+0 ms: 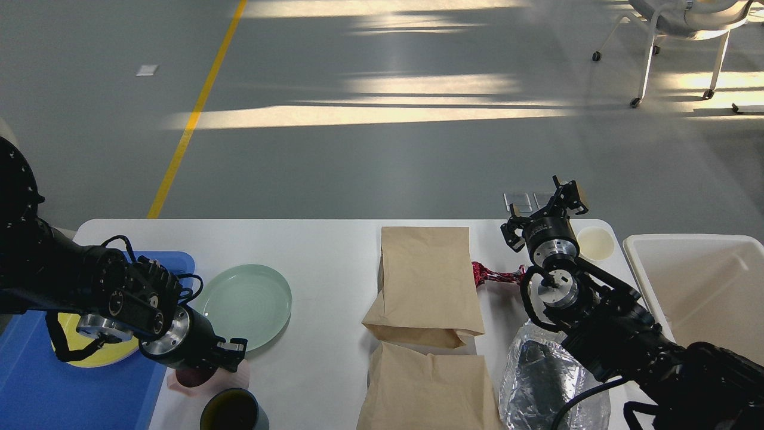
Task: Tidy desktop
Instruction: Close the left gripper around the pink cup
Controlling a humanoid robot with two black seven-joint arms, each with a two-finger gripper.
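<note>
The white desktop (334,251) fills the lower half of the head view. My left gripper (231,351) hangs low near the front left, just above a pink dish (206,379) with something dark red in it. Its fingers are dark and I cannot tell them apart. My right gripper (567,194) is raised over the back right edge, its fingers apart with nothing between them. On the desktop lie two brown paper bags (427,280) (427,388), a red wrapper (495,275), a crumpled clear plastic bag (549,382) and a pale green plate (248,304).
A blue tray (36,388) at the front left holds a yellow plate (104,355). A dark cup (233,412) stands at the front edge. A small cream dish (595,243) sits at the back right, beside a deep off-white bin (704,292). A chair (686,24) stands far back.
</note>
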